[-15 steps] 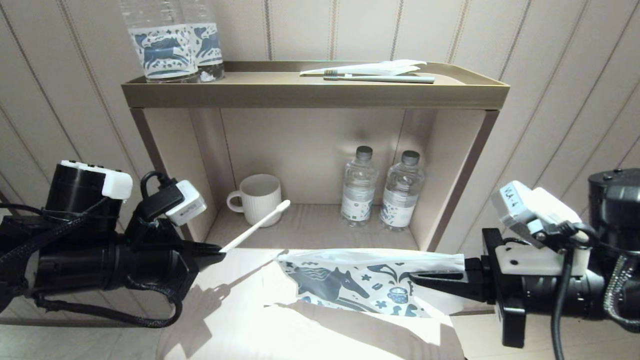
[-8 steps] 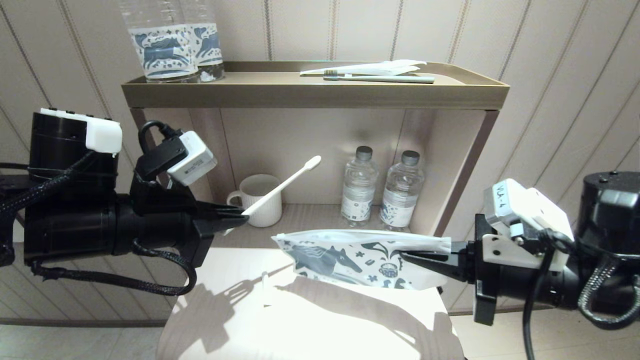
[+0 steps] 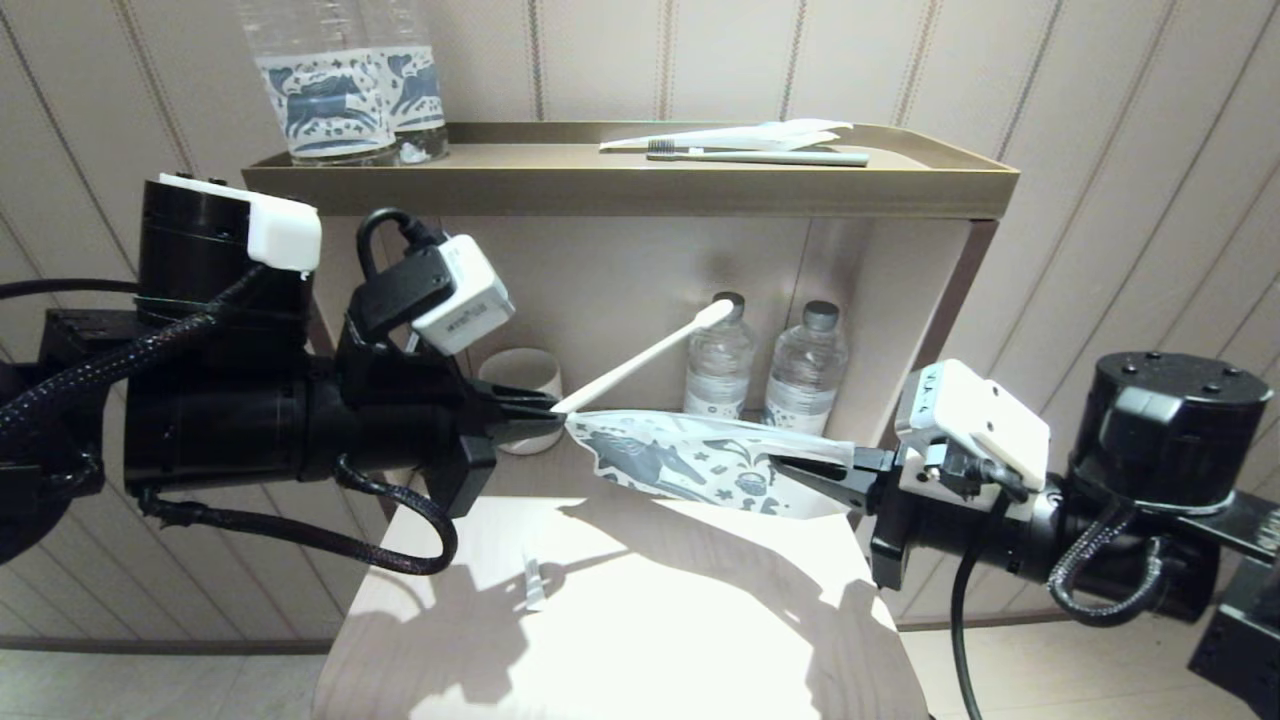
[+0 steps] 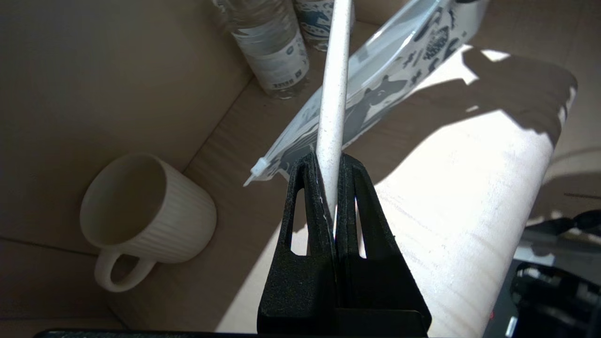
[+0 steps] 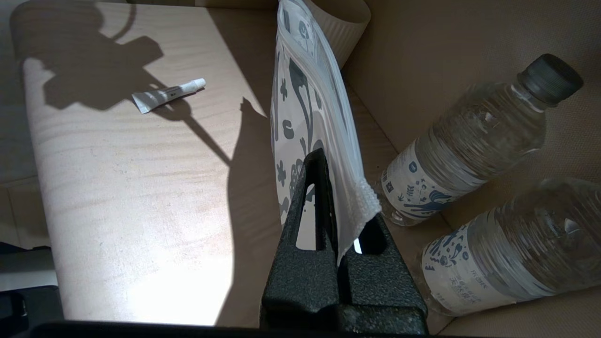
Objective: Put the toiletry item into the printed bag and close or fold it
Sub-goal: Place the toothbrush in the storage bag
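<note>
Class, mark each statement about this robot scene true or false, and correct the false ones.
1. The left gripper is shut on a white toothbrush. True.
2. The right gripper holds a bottle. False: it is shut on the printed bag.
3. The toothbrush is fully inside the bag. False: it sticks out beside the bag, in the air.
4. A small tube lies on the table. True.
5. The mug stands on the top shelf. False: it sits in the lower compartment.

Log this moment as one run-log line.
left gripper: shut on toothbrush | right gripper: shut on printed bag, held above table | toothbrush: outside bag
</note>
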Tool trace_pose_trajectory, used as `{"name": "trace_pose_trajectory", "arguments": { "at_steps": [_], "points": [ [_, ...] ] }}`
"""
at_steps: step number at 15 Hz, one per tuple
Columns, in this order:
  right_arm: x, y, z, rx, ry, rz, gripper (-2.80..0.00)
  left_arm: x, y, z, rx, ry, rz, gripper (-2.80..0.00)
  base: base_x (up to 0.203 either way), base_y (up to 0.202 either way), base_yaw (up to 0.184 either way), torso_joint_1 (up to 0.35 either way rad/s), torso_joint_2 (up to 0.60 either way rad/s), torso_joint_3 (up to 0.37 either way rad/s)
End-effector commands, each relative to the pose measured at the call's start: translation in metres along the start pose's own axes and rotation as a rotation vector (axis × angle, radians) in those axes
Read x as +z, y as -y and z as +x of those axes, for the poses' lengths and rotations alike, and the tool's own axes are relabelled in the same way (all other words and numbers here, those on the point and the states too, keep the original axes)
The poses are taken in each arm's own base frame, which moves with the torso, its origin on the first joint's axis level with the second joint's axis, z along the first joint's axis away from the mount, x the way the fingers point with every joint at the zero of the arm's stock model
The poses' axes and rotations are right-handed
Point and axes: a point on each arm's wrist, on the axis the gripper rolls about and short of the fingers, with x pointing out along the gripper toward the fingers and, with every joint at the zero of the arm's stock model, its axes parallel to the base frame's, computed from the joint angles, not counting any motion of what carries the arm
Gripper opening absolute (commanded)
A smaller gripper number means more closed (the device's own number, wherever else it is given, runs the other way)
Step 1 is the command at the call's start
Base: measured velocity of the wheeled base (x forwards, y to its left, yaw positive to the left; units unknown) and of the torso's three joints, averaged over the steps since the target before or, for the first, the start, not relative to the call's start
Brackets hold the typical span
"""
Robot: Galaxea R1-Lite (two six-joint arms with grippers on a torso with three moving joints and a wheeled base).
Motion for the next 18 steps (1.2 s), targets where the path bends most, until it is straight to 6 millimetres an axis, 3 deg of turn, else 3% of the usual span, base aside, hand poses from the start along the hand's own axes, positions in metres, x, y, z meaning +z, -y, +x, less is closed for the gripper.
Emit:
{"name": "trace_pose_trajectory", "arguments": {
  "at_steps": [1, 9, 18],
  "points": [
    [-0.006, -0.001, 0.004, 0.009, -0.012, 0.002, -2.80, -0.005, 0.004, 0.006, -0.023, -0.025, 0.045, -2.80, 0.000, 0.000, 0.000, 0.000, 0.00, 0.000],
    [-0.007, -0.007, 0.004, 0.032, -0.016, 0.005, -2.80, -0.001, 0.010, -0.022, -0.027, -0.188, 0.222, -2.80, 0.000, 0.000, 0.000, 0.000, 0.00, 0.000],
    [-0.006, -0.011, 0.003, 0.048, -0.012, 0.005, -2.80, -0.008, 0.002, -0.021, 0.007, -0.335, 0.282, -2.80, 0.000, 0.000, 0.000, 0.000, 0.00, 0.000]
  ]
}}
